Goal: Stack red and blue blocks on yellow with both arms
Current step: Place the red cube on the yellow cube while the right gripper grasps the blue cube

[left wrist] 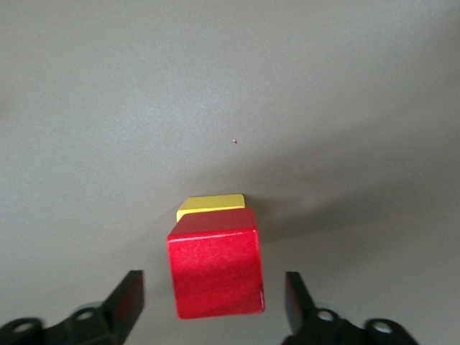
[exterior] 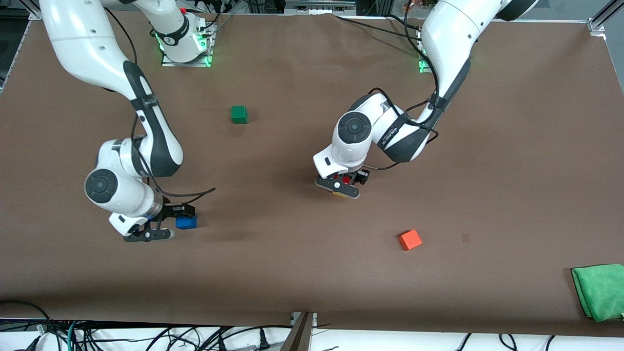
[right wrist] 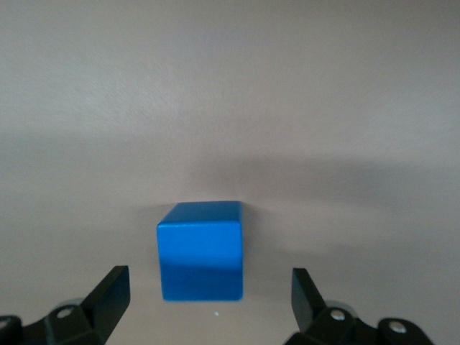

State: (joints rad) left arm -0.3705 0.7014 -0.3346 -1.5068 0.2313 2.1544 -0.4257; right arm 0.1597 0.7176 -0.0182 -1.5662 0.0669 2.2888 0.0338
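Observation:
The red block (left wrist: 215, 266) sits on the yellow cube (left wrist: 210, 204), which shows only as a thin edge beneath it. In the front view the red block (exterior: 346, 180) and the yellow cube (exterior: 340, 194) are mostly hidden by the left gripper (exterior: 341, 187). The left gripper (left wrist: 213, 302) is open, with its fingers either side of the red block and a gap on each side. The blue block (exterior: 186, 222) lies on the table toward the right arm's end. The right gripper (exterior: 171, 223) is open over it. In the right wrist view the blue block (right wrist: 201, 251) lies between the spread fingers of the right gripper (right wrist: 208, 298), untouched.
A dark green cube (exterior: 239, 114) lies nearer the robots' bases, mid-table. An orange cube (exterior: 410, 240) lies nearer the front camera than the stack. A green cloth (exterior: 600, 291) lies at the table's corner at the left arm's end.

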